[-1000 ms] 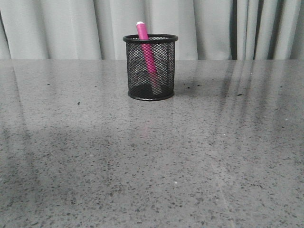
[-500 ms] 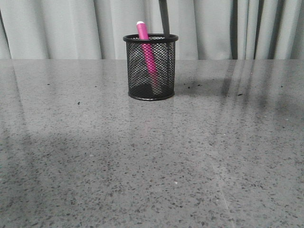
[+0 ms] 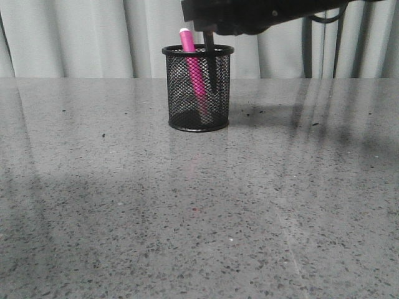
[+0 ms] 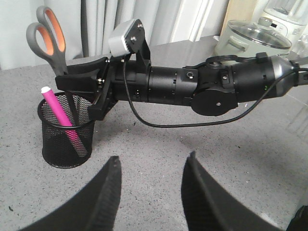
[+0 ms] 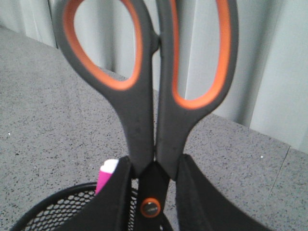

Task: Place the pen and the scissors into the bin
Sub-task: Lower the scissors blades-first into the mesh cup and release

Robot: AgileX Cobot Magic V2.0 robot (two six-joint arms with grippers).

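Observation:
The black mesh bin (image 3: 198,103) stands on the grey table with the pink pen (image 3: 194,71) leaning inside it. My right gripper (image 3: 208,28) is just above the bin's rim, shut on the scissors (image 5: 149,110) near the orange pivot. The grey-and-orange handles point up and the dark blades (image 3: 210,65) reach down inside the bin beside the pen. In the left wrist view the scissors' handles (image 4: 47,34) stick up above the right gripper (image 4: 79,79), over the bin (image 4: 62,144) and the pen (image 4: 64,120). My left gripper (image 4: 153,159) is open and empty, high over the table, apart from the bin.
A grey curtain (image 3: 75,37) hangs behind the table's far edge. A rice cooker (image 4: 252,41) stands beyond the right arm (image 4: 211,89) in the left wrist view. A black cable (image 4: 192,122) hangs under that arm.
The right arm has come down into the front view from above with the scissors. The blades went from just above the rim down into the bin. The bin and pen stayed put.

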